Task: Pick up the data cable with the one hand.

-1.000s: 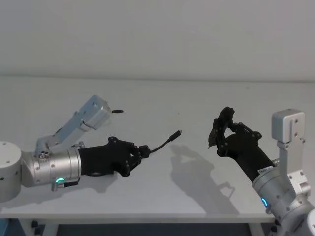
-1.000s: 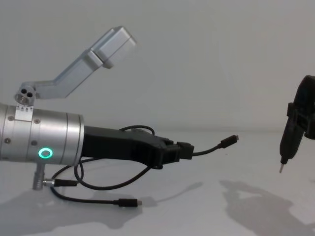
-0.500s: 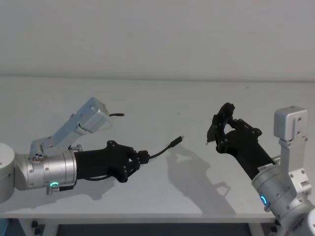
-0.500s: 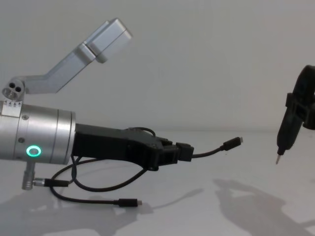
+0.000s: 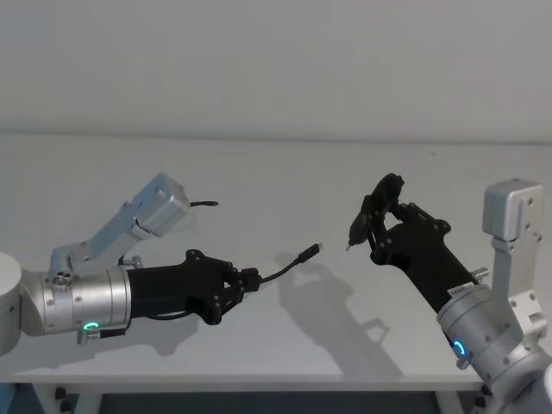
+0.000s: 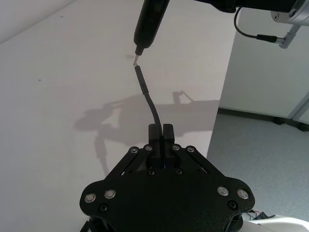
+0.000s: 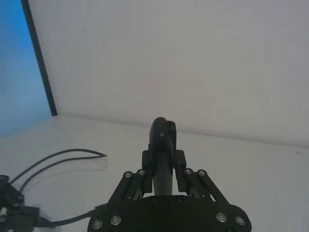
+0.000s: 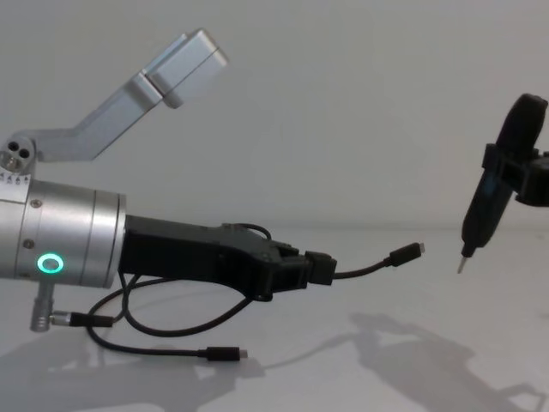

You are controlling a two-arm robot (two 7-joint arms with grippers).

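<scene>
My left gripper (image 5: 249,280) reaches forward just above the table (image 5: 259,172), near the middle, its two black jaws pinched narrow on the data cable (image 5: 283,266). In the left wrist view the cable (image 6: 150,101) comes straight out from between the fingertips of the left gripper (image 6: 161,131).

From the grip, the cable is thin, black and limp. A short length of it rises in a gentle curve off the table and ends in a small black plug (image 8: 406,252) with a pale metal tip, hanging in the air. Behind the jaws the rest sags under my silver wrist (image 8: 73,245) in a loose loop, and its far plug (image 8: 225,353) lies flat on the table.

Further out, my right gripper (image 5: 378,221) is raised on the other side, clamped on a slim dark tool (image 5: 369,214) that tilts down with its point toward the raised plug. Tool tip and plug are near each other but apart. In the chest view the tool (image 8: 493,202) hangs at the right edge.
</scene>
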